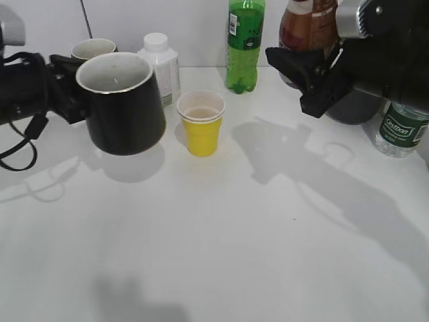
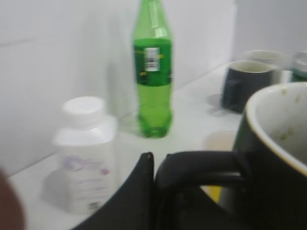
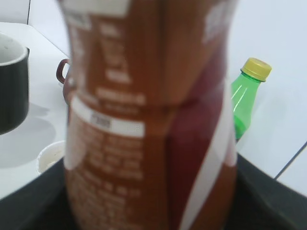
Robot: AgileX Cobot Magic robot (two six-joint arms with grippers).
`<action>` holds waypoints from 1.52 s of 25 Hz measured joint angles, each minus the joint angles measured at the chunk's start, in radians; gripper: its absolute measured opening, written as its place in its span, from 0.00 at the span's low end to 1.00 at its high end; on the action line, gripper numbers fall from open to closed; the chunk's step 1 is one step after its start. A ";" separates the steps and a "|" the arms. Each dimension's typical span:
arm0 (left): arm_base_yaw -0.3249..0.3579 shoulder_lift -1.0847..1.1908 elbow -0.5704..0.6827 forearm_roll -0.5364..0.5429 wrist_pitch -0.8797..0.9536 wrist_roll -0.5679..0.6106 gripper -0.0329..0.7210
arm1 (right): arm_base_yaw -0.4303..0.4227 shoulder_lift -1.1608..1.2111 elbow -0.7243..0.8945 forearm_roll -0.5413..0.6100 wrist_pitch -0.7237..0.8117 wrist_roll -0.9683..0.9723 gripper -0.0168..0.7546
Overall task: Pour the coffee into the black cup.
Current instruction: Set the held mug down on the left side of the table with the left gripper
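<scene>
The black cup (image 1: pixel 124 104) is a glossy black mug with an off-white inside, held upright above the table at the left. My left gripper (image 1: pixel 67 94) is shut on its handle; in the left wrist view the finger (image 2: pixel 153 177) presses the black loop handle (image 2: pixel 201 170). The coffee bottle (image 1: pixel 307 27), brown with a red label, is held at the upper right. My right gripper (image 1: pixel 305 70) is shut around its body. In the right wrist view the coffee bottle (image 3: pixel 148 120) fills the frame between the fingers. Its neck is out of view.
A yellow paper cup (image 1: pixel 201 123) stands mid-table. A white pill bottle (image 1: pixel 159 67), a green soda bottle (image 1: pixel 244 43) and another mug (image 1: pixel 92 48) stand at the back. A dark grey mug (image 1: pixel 355 107) and a water bottle (image 1: pixel 402 131) sit behind my right arm.
</scene>
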 joint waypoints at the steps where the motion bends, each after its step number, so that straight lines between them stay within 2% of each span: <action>1: 0.007 0.000 0.011 -0.020 0.000 0.016 0.09 | 0.000 0.000 0.000 0.002 -0.003 0.001 0.71; 7: 0.021 0.001 0.093 -0.253 0.010 0.200 0.09 | 0.000 0.000 0.000 0.027 -0.005 0.001 0.71; 14: 0.021 0.073 0.111 -0.483 0.007 0.354 0.09 | 0.000 0.000 0.000 0.030 -0.006 0.002 0.71; 20: 0.021 0.177 0.111 -0.657 -0.060 0.397 0.09 | 0.000 0.000 0.000 0.030 -0.006 0.002 0.71; 28: 0.022 0.297 0.049 -0.704 -0.067 0.402 0.09 | 0.000 0.000 0.000 0.030 -0.006 0.002 0.71; 38: 0.022 0.320 0.027 -0.711 -0.085 0.402 0.11 | 0.000 0.000 0.000 0.030 -0.006 0.002 0.71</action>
